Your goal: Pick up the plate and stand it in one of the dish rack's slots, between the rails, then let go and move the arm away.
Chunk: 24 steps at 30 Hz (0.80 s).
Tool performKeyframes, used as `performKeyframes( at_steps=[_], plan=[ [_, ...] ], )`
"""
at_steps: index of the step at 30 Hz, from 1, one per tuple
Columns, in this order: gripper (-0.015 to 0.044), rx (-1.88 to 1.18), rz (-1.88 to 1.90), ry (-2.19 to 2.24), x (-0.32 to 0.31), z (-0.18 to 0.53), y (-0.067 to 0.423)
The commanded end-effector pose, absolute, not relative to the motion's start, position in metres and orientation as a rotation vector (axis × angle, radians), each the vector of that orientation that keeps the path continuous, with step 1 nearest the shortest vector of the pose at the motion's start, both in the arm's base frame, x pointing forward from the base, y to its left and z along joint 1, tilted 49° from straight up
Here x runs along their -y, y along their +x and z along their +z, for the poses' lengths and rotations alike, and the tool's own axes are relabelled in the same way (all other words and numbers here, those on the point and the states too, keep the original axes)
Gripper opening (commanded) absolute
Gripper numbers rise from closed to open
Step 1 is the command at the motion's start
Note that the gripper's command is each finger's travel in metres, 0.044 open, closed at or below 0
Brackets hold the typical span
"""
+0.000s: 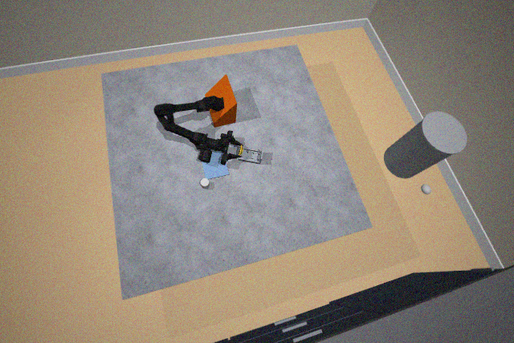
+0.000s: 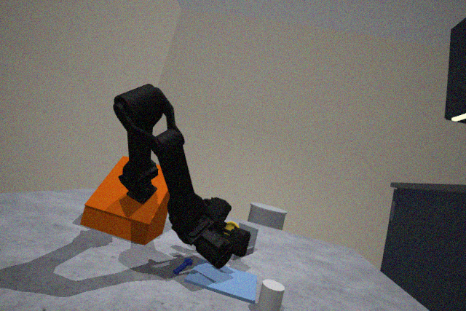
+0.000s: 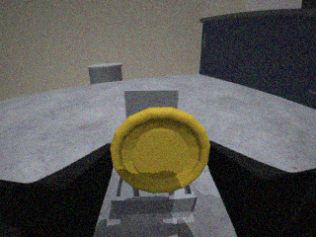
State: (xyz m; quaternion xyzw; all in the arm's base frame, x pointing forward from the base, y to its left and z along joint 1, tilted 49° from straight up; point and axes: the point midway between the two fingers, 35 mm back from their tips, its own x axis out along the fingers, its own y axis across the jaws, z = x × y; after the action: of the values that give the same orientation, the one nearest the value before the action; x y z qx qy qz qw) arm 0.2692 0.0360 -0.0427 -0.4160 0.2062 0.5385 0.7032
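Note:
The yellow plate [image 3: 158,138] [image 1: 240,150] [image 2: 230,225] stands on edge between my fingers, its face toward the wrist camera. My gripper [image 3: 160,148] [image 1: 237,150] [image 2: 234,235] is shut on the plate's rim and holds it low, just above the near end of the grey dish rack [image 3: 153,209] [image 1: 253,156] [image 2: 251,234]. In the wrist view the rack's rails run away beneath the plate to its upright end panel. The plate's lower edge is close to the rails; I cannot tell whether it touches them.
An orange block [image 1: 223,100] [image 2: 120,205] carries the arm's base. A light blue mat [image 1: 215,169] [image 2: 231,282], a white cylinder [image 1: 204,182] [image 2: 271,293] and a small blue object [image 2: 183,265] lie beside the arm. A grey cylinder [image 1: 423,144] [image 2: 266,215] and a dark cabinet [image 2: 425,243] [image 3: 264,46] stand farther off.

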Motion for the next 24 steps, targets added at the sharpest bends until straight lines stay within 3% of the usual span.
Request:
performKeyframes(
  at_steps=[1,24],
  plan=[
    [0.0,-0.471,1.198,-0.921,-0.039,-0.048,0.268],
    [0.0,-0.451,1.202,-0.926,-0.042,-0.077,0.278]
  ],
)
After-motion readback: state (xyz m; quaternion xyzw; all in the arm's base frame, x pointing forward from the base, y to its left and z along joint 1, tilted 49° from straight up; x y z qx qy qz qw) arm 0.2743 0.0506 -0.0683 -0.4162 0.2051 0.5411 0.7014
